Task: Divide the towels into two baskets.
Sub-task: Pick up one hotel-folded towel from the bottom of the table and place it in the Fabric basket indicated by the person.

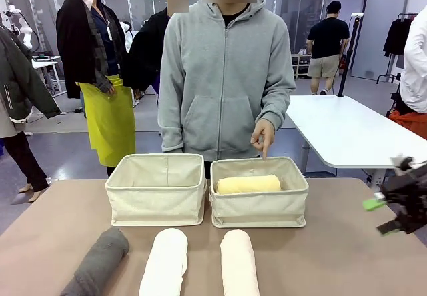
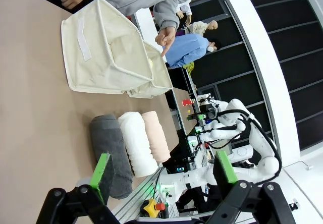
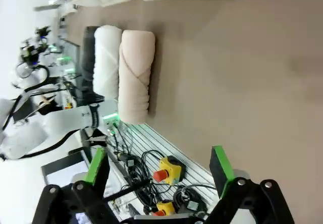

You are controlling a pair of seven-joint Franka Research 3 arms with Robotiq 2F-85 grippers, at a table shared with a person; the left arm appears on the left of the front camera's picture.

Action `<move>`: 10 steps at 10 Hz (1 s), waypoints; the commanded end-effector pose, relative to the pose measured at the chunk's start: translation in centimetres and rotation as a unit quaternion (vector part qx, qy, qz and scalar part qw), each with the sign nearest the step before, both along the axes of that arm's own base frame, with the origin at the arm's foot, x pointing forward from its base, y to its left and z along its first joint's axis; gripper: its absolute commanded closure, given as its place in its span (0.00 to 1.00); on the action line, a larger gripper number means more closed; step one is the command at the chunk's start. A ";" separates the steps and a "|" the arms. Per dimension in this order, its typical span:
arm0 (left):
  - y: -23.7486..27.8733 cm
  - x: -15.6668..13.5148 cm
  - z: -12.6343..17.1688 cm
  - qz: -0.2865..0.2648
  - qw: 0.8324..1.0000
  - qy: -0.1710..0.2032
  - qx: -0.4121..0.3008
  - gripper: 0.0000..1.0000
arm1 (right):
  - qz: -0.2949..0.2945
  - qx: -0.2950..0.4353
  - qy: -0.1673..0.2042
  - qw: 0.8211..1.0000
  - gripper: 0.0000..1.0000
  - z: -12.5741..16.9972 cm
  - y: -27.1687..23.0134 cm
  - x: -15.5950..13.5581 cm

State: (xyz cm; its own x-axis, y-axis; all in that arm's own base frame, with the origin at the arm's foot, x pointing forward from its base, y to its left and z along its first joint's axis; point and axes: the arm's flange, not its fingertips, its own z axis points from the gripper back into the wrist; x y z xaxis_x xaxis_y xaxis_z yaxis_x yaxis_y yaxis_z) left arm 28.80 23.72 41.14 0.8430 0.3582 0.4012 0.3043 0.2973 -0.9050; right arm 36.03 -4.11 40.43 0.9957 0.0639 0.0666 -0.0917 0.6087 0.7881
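Two cream canvas baskets stand side by side mid-table: the left basket (image 1: 157,191) holds nothing visible, the right basket (image 1: 259,193) holds a pale yellow towel (image 1: 248,184). A person's hand (image 1: 263,136) points a finger down over the right basket. On the near table lie three rolled towels: dark grey (image 1: 99,263), white (image 1: 165,261) and cream-peach (image 1: 238,261). My right gripper (image 1: 385,215) hovers open at the table's right edge, above the surface. My left gripper (image 2: 161,171) is open, high over the near-left table with the grey towel (image 2: 112,151) below its fingers. The peach towel (image 3: 136,75) lies ahead of the right fingers.
The person in a grey hoodie (image 1: 223,76) stands at the far edge behind the baskets. A white table (image 1: 347,129) stands beyond at the right. Emergency-stop boxes (image 3: 166,171) and cables sit by the table's near edge. Bare tabletop (image 1: 347,256) spreads right of the towels.
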 end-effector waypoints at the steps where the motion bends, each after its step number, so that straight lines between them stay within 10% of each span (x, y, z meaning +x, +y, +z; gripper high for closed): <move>1: 0.1 -0.3 0.1 0.001 1.000 -0.008 -0.006 0.00 | 0.009 -0.058 0.053 0.997 0.00 1.1 6.5 0.4; 10: 0.1 -0.3 0.1 0.001 1.000 -0.008 -0.006 0.00 | 0.016 -0.195 0.001 0.981 0.00 -1.2 24.7 1.3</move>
